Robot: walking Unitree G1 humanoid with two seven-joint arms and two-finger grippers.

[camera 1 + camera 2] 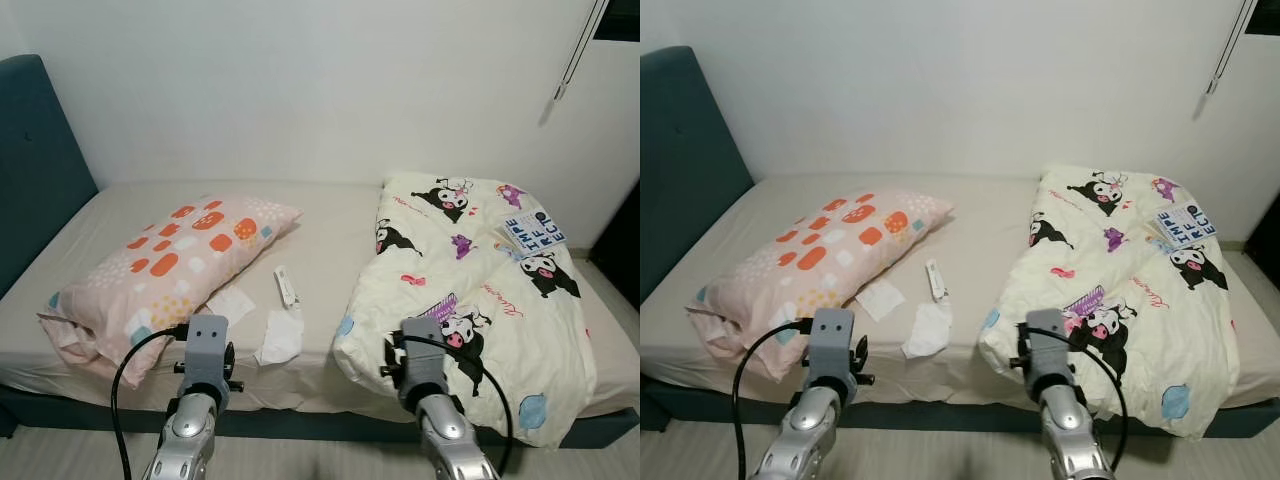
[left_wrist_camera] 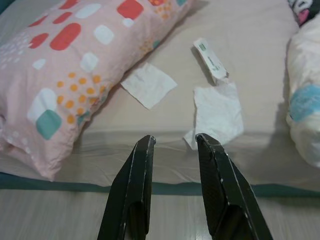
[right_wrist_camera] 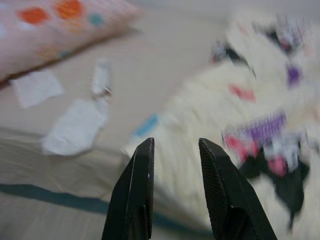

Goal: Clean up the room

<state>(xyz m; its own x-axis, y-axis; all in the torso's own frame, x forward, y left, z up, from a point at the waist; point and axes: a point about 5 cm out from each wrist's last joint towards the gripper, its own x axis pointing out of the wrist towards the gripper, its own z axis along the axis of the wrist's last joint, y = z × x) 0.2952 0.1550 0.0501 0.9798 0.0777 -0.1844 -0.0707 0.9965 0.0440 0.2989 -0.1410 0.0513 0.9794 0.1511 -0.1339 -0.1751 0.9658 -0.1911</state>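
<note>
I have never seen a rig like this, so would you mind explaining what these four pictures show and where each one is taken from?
A humanoid robot stands at a bed. Two pictures come from the cameras in its head, looking down past its silver arms. The other two come from its wrists, each looking along an end effector with two black fingers: the left end effector and the right end effector. Both are open and hold nothing. On the bed lie a pink pillow, a cartoon-print quilt with a booklet on it, two white tissues and a small white tube.
</note>
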